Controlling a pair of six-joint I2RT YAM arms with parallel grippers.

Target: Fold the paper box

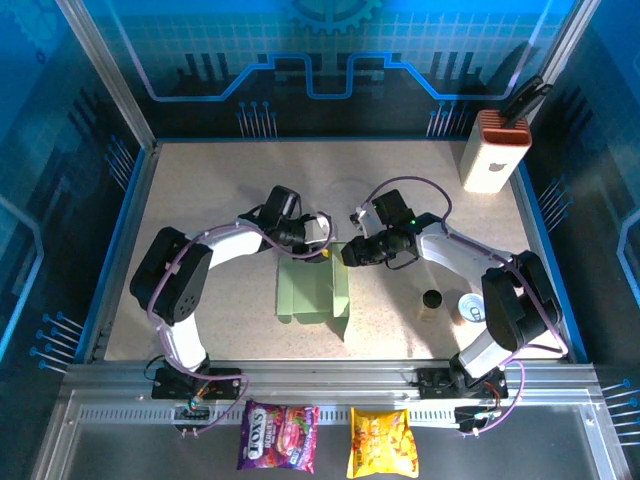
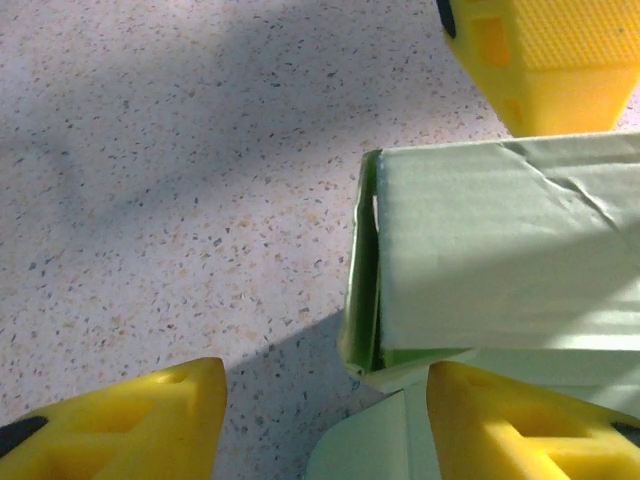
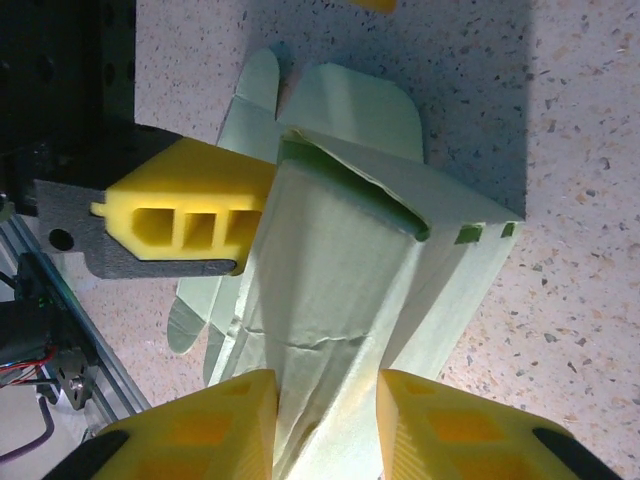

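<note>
Two pincers meet at the far end of the paper box (image 1: 312,292), which lies mid-worktop (image 1: 200,190) between the arms. It is partly folded, with one long panel raised into a wall and rounded flaps flat on the surface beyond it.

The right pincer (image 3: 325,392) is pinching that raised panel. Card fills the gap between its yellow fingers, likely to keep the wall upright while the end gets tucked.

The left pincer (image 2: 328,400) is spread, not gripping. In the left wrist view one finger sits over bare worktop and the other over the box's end flap, with the box corner in the gap. In the right wrist view one of its fingers is pressed against the side of the wall, so it probably acts as a brace or pusher for the end flap.

The panel shows a crease or wrinkle, so the thin card buckles easily under a squeeze.

Judgement: mid-task, sides forming, end flaps and tabs not yet tucked.

A white block with orange top (image 1: 495,150) stands at the far right corner, well apart. Snack packets (image 1: 278,437) lie off the near edge.
</note>
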